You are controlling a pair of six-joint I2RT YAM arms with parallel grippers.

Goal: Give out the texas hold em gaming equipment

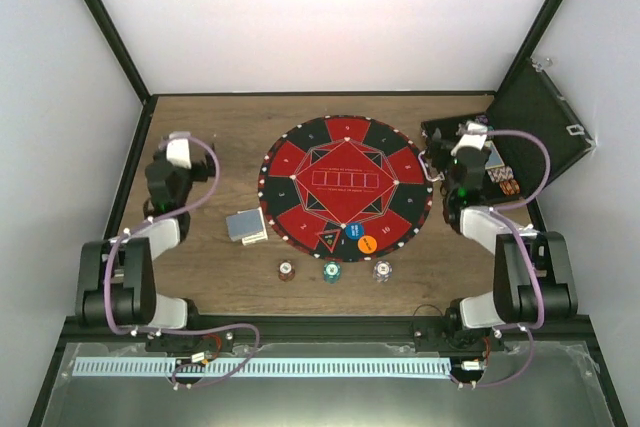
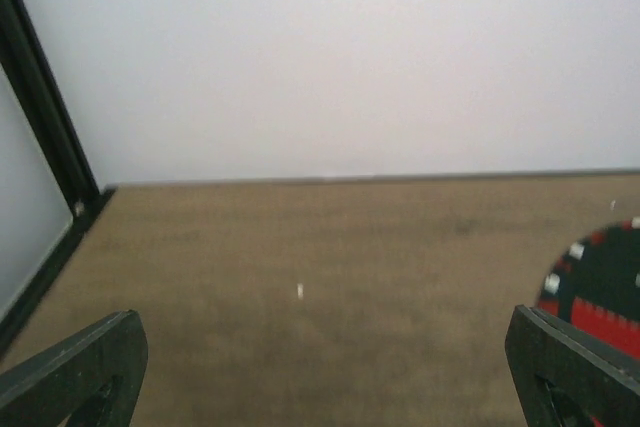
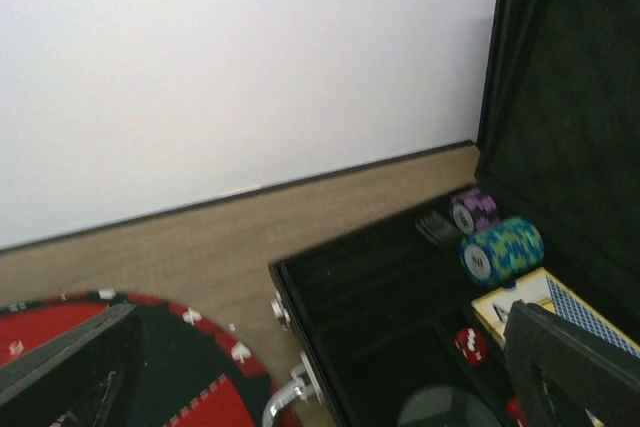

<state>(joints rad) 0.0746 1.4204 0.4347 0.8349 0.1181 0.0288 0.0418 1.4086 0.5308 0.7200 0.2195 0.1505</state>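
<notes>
While three chips (image 1: 331, 271) in a row and the card deck (image 1: 246, 226) sit on the tabletop (image 1: 210, 127) in front and to the left of the spread, empty left hand (image 2: 325, 372), I'd say roughly halfway, since chip stacks (image 3: 500, 252) wait in the case (image 3: 380, 332) just ahead of the spread, empty right hand (image 3: 320, 377).

Five loose chips (image 1: 331, 270) — three off the mat (image 1: 345, 147), two on it — one card stack (image 1: 246, 226), one open case (image 1: 535, 112)
</notes>
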